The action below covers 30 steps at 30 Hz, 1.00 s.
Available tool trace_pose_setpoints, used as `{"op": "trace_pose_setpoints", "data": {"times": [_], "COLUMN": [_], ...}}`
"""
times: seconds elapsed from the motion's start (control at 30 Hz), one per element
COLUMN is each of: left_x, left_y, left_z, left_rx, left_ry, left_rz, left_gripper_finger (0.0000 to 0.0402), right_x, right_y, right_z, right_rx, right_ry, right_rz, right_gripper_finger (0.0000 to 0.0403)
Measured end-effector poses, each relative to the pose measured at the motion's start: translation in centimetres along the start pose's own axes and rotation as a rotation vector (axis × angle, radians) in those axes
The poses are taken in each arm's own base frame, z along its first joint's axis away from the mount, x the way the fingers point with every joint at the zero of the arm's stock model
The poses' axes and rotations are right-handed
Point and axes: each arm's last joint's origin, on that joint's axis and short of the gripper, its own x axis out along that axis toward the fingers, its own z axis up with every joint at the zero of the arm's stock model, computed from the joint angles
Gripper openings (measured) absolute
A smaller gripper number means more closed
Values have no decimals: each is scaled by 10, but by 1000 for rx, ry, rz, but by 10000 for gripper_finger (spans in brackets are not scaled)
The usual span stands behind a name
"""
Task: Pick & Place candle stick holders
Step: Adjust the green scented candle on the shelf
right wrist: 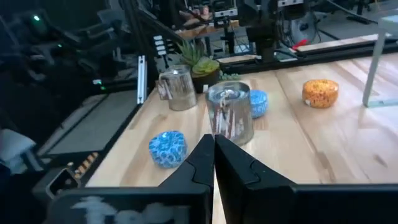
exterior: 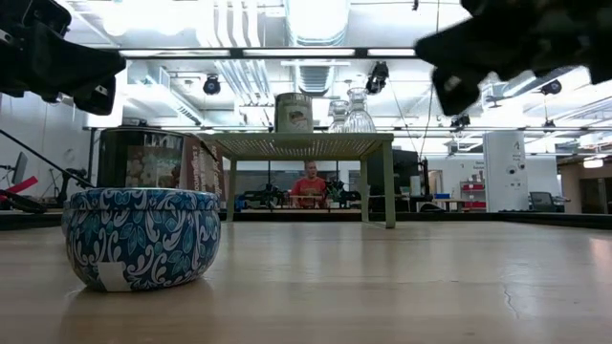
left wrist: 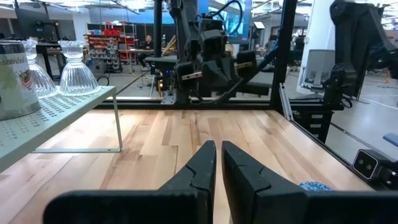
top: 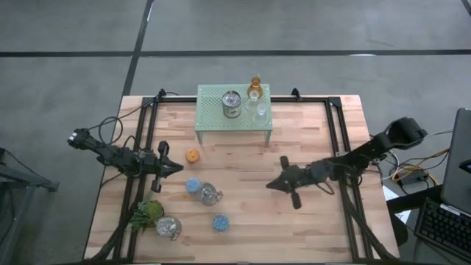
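Our left gripper closed and empty near the orange holder, our right gripper closed and empty mid-table, four holders on the mesh stand, five holders on the table by the plant.

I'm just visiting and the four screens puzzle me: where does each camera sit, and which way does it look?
High view: above the table, looking straight down; both arms show, left gripper and right gripper, both shut.
Low view: at table-top height, looking level past a blue holder to the mesh stand; arms hang dark above.
Left wrist view: on the left arm, facing the right arm; own fingers below.
Right wrist view: on the right arm, facing the holders and plant.
Shared: the orange holder also shows in the right wrist view.
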Motion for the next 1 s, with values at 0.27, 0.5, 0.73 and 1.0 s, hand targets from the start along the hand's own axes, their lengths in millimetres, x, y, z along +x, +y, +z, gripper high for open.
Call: {"op": "trace_pose_setpoints", "data": {"times": [0.27, 0.5, 0.73, 1.0], "left_x": [0, 0, 0, 0], "left_y": [0, 0, 0, 0], "left_z": [0, 0, 0, 0], "left_rx": [0, 0, 0, 0], "left_ry": [1, 1, 0, 1], "left_rz": [1, 0, 0, 0], "left_gripper_finger": [30, 30, 30, 30], "right_x": [-38, -46, -29, 31], "right_y": [-3, -5, 2, 22], "right_z": [-14, -22, -13, 11], "right_rx": [65, 52, 54, 13], "right_ry": [-42, -28, -4, 90], "right_rz": [51, 56, 77, 53], "right_gripper_finger": [8, 8, 8, 17]}}
